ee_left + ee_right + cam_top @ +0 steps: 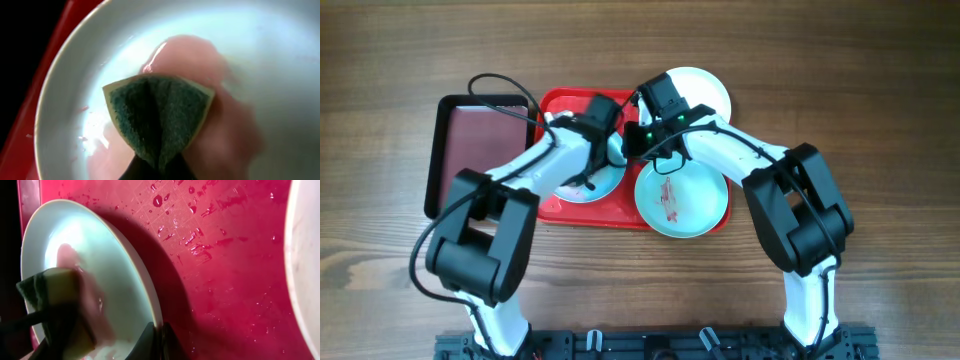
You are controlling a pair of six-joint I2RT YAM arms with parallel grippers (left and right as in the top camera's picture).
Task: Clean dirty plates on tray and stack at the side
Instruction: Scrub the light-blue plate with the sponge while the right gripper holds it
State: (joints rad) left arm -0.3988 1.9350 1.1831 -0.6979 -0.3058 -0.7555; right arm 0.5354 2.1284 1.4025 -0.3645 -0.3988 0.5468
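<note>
Your left gripper (156, 172) is clenched on the soft, folded sponge (159, 117) pressed into the stiff, wet, slippery plate (280, 45) on the red tray (225, 280), while your right gripper (159, 339) pinches its thin rim, probably the surest hold.

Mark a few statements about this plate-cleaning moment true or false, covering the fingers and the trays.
1. The left fingers press a sponge onto a plate. True.
2. The right fingers hang free above the red tray. False: they clamp that plate's rim.
3. The dark maroon tray carries a plate. False: no plate lies on it.
4. A pale blue-green plate with a red smear lies at the red tray's right edge. True.
</note>
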